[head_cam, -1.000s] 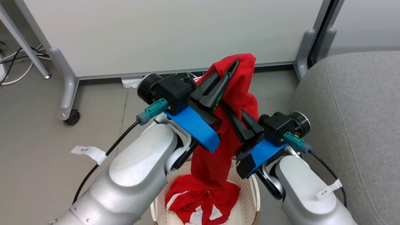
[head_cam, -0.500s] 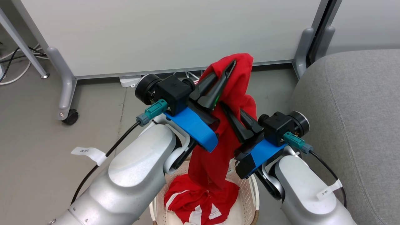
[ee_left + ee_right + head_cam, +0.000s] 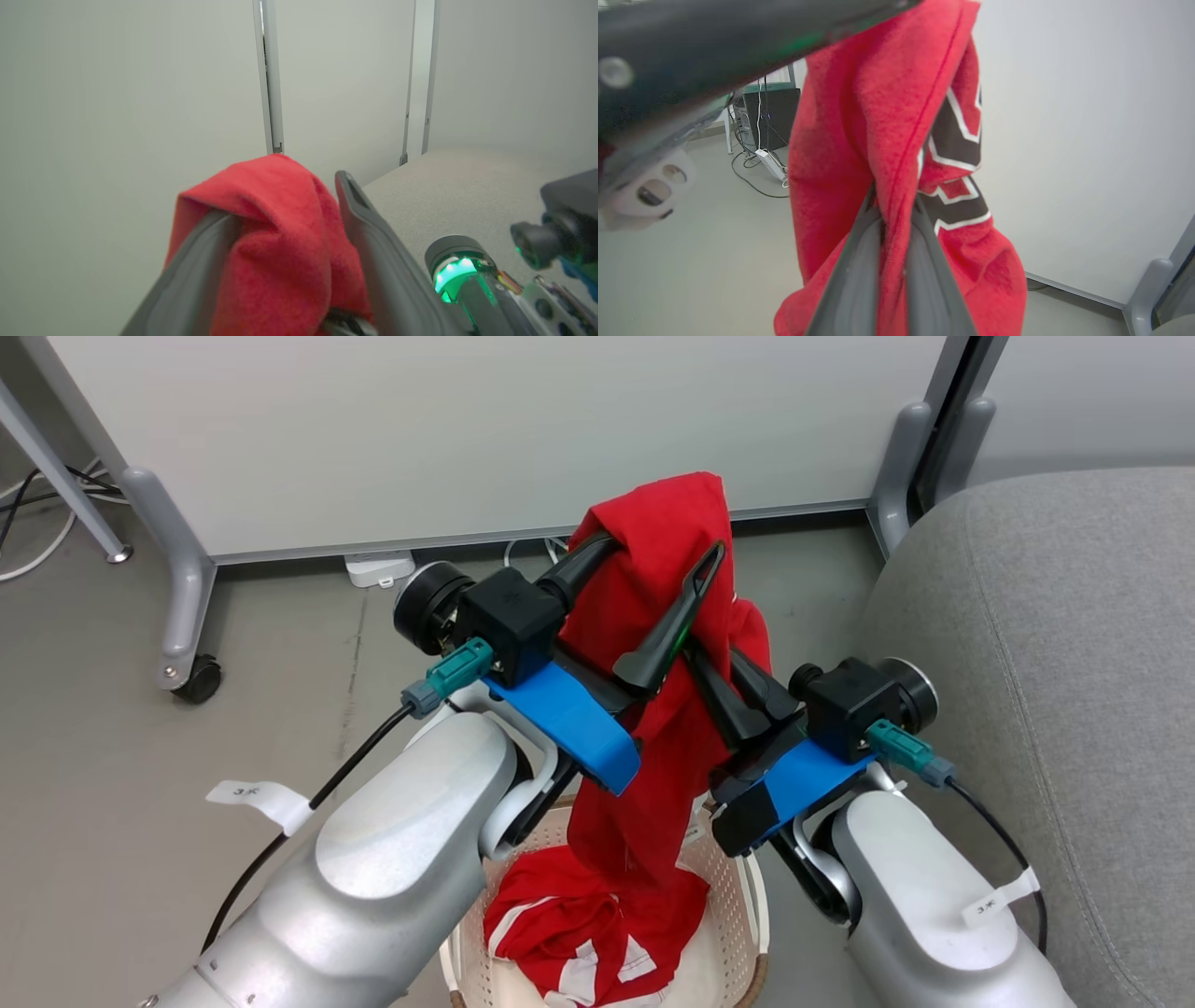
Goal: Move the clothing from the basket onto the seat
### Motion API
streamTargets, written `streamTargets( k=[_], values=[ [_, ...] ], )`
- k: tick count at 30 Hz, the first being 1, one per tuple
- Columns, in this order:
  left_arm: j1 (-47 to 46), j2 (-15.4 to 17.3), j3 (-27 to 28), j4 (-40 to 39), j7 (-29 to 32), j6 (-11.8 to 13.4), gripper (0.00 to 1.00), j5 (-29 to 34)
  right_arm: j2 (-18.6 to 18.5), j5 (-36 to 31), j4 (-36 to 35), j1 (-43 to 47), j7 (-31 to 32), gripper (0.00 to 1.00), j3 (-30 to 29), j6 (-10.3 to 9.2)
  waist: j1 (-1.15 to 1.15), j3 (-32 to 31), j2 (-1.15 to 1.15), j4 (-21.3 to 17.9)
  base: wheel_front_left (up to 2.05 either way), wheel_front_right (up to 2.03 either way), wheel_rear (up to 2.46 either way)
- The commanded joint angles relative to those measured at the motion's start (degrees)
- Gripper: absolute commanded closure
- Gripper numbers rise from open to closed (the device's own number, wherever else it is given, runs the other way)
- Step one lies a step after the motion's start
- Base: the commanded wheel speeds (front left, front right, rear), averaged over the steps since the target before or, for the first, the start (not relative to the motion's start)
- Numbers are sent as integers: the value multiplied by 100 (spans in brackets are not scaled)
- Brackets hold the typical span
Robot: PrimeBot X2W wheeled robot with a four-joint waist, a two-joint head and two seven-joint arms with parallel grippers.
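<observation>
The large light grey fabric-upholstered sofa cushion (image 3: pixel 1055 663) takes up the right side of the head view, and no clothing lies on the part that shows. At the bottom centre stands the cream-white perforated plastic laundry basket (image 3: pixel 742 905), and in it lies the crumpled red garment with white stripes (image 3: pixel 579 933). Above it, mid-frame, the soft red fabric garment with black-and-white lettering (image 3: pixel 653 569) hangs lifted between the two arms, its lower end reaching down into the basket onto the striped one. The right gripper (image 3: pixel 714 658) has its jaws pinched narrow on a fold of this garment; the right wrist view shows the cloth squeezed between the two fingers. The left gripper (image 3: pixel 663 546) stands with jaws wide, the cloth's top merely draped over one finger and the other finger bare beside it. I judge the step in hand to be the carry of the first garment, with the hold on the right arm alone. The next move calls for slipping the left finger out from under the drape, then raising the garment until its tail clears the basket and swinging it toward the frame's right over the cushion, without dragging the striped garment along.
</observation>
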Motion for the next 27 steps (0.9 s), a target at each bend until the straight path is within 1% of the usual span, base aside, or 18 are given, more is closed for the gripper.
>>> streamTargets(
  k=[1, 12, 15, 27],
  values=[
    [41, 27, -10, 14, -19, 42, 0, 21, 0, -16, -43, -3, -22, 100, -61, 3, 0, 24, 0, -35, 0, 0, 0],
    [219, 133, -64, -41, -22, 81, 0, 54, -1, -219, -251, 74, -22, 100, -706, 3, 0, 241, 0, -456, 0, 0, 0],
    [246, 157, -52, -98, -23, 55, 0, -1, -1, -273, -322, 147, -22, 100, -868, 3, 0, 296, 0, -613, 0, 0, 0],
    [457, 343, -64, -323, -26, 155, 0, 251, -30, -560, -782, 556, -22, 100, -1449, 3, 0, 436, 0, -1318, 0, 0, 0]
  ],
)
